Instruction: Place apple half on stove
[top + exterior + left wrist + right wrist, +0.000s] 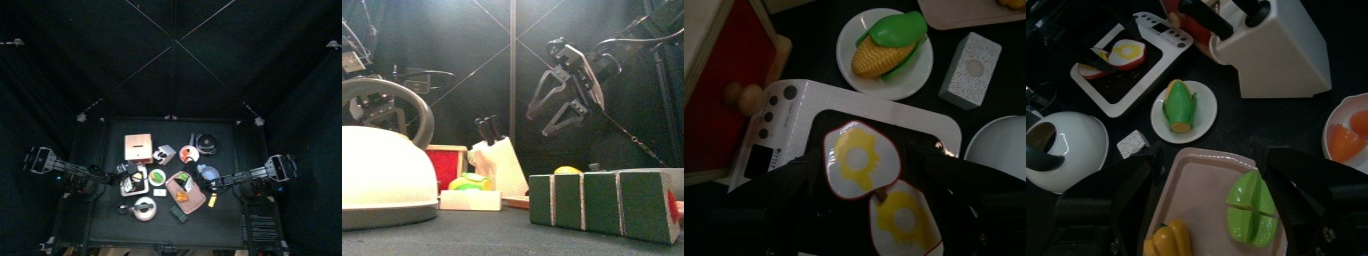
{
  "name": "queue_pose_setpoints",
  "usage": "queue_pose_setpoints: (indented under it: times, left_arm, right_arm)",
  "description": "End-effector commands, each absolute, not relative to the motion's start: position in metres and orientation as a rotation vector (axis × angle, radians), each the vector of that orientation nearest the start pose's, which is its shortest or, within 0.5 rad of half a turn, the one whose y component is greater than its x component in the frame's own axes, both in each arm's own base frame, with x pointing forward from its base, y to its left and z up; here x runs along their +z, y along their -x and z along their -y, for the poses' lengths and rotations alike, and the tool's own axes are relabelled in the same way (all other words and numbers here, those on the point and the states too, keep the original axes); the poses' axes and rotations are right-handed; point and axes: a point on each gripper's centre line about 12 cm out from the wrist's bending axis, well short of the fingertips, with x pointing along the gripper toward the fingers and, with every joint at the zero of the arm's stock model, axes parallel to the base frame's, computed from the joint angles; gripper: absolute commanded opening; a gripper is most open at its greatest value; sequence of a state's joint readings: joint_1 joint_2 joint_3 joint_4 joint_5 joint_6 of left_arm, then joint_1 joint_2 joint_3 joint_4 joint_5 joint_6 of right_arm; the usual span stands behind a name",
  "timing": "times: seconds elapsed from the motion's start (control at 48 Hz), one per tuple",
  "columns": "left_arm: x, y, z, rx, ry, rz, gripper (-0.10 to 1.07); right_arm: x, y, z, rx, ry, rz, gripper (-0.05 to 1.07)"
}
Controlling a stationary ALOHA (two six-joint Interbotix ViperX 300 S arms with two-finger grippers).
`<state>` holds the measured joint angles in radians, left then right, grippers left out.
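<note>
The green apple half (1251, 206) lies cut side up on a pink tray (1200, 170), beside a yellow bell pepper (1170, 240). My right gripper (1216, 178) hovers over the tray, its jaws open on either side of the apple half without touching it; it hangs high in the front view (560, 108). The white toy stove (802, 108) has two fried eggs (858, 160) on its black top and also shows in the right wrist view (1126, 58). My left gripper (871, 175) is open just above the stove.
A plate with corn (1182, 108) sits between stove and tray. A knife block (1273, 45), a white kettle (1060, 150), a small white box (970, 68), a red box (722, 90) and a plate with orange food (1349, 135) crowd around. Green-and-white blocks (609, 202) stand at the front edge.
</note>
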<state>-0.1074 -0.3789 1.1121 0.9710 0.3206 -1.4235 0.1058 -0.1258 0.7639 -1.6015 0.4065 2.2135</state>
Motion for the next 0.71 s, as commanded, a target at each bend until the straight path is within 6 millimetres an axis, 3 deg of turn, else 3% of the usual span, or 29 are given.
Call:
queue_pose_setpoints:
  times: [0.0, 0.229, 0.688]
  left_arm:
    - [0.151, -0.244, -0.005, 0.345, 0.283, -0.794, 1.0]
    - [0.164, -0.241, -0.007, 0.351, 0.295, -0.744, 1.0]
    - [0.166, -0.24, -0.007, 0.35, 0.294, -0.735, 1.0]
  right_arm:
    - [0.198, -0.356, 0.01, -0.46, -0.435, -0.47, 0.99]
    - [0.199, -0.355, 0.01, -0.458, -0.434, -0.47, 0.99]
    - [0.198, -0.356, 0.01, -0.457, -0.435, -0.471, 0.99]
